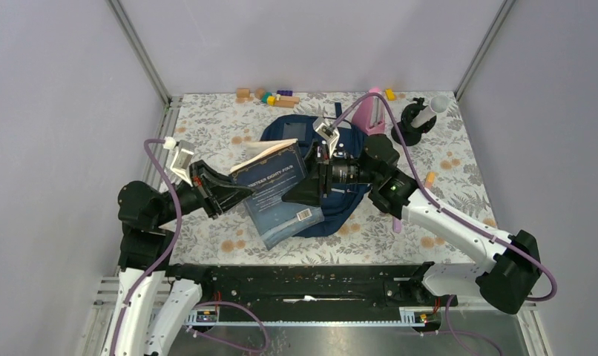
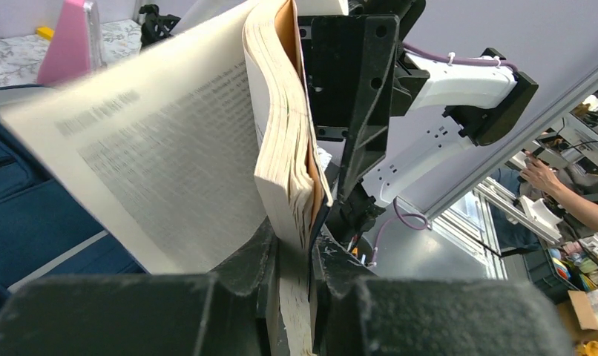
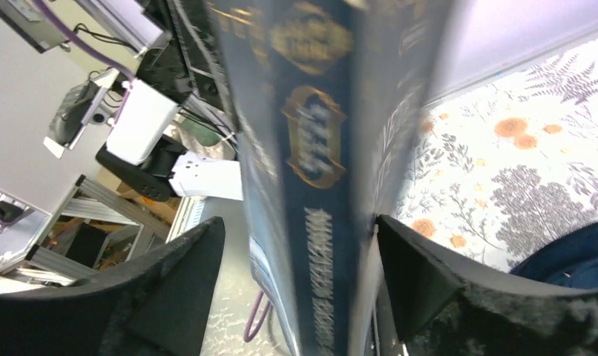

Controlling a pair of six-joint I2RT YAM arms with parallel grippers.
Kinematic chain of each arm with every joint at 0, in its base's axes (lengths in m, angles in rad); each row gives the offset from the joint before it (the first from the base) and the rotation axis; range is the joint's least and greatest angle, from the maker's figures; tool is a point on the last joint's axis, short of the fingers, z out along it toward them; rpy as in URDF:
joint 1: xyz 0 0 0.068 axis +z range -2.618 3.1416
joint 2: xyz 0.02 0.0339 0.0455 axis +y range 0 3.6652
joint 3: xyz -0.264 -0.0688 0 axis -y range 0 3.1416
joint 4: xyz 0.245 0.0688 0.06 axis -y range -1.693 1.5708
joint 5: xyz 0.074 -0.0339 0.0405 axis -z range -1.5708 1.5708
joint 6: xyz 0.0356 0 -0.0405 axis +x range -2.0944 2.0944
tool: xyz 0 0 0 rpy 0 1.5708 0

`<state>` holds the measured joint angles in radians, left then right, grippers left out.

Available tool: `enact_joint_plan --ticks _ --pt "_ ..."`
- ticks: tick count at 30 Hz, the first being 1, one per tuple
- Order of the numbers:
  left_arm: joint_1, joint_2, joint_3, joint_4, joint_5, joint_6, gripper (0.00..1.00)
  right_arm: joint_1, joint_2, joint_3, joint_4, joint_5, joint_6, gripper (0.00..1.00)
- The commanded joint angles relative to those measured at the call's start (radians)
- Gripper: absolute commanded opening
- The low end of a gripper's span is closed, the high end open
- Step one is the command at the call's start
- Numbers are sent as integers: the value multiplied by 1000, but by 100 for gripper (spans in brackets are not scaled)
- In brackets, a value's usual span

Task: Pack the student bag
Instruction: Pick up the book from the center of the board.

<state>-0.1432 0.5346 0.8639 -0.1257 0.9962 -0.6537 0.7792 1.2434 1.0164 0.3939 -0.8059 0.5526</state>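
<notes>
The student bag (image 1: 340,215), navy blue, lies flat in the middle of the floral table, partly under a book and both arms. The book (image 1: 281,189) has a dark blue cover and is held tilted above the bag, its pages fanning open at the top. My left gripper (image 1: 240,191) is shut on the book's left edge; the left wrist view shows its jaws clamped on pages and cover (image 2: 307,245). My right gripper (image 1: 300,191) is open, its fingers (image 3: 185,274) astride the book's spine (image 3: 318,148). The left finger stands apart from the spine and the right one is close against it.
Coloured wooden blocks (image 1: 270,96) lie along the back edge. A pink object (image 1: 369,111), a yellow block (image 1: 389,94) and a black stand with a white tube (image 1: 422,115) sit at the back right. A small orange piece (image 1: 429,178) lies right of the bag.
</notes>
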Motion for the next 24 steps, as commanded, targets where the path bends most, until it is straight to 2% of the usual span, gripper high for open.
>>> enact_joint_plan --ticks 1,4,5,7,8,9,11,12,17,24 --pt "-55 30 4 176 -90 21 0 25 -27 -2 127 -37 66 72" --pt "-58 57 10 175 -96 41 0 25 -63 -21 98 -8 47 44" --pt "-58 65 11 171 -98 53 0 25 -78 -27 70 15 22 27" --pt "-59 89 21 132 -108 92 0 24 -112 -35 6 67 -22 6" --pt "-59 101 31 78 -120 123 7 18 -131 -41 -31 105 -48 0" --pt "-59 117 42 -2 -135 172 28 7 -155 -49 -64 142 -71 0" --pt "-61 146 53 -105 -225 264 84 -28 -201 -64 -150 226 -101 0" --pt "-72 168 47 -132 -304 289 96 -54 -224 -74 -204 267 -118 0" --pt "-212 294 35 -191 -540 407 99 -172 -302 -69 -505 451 -264 0" --pt "-457 425 62 -207 -762 608 99 -432 -417 -113 -669 495 -313 0"
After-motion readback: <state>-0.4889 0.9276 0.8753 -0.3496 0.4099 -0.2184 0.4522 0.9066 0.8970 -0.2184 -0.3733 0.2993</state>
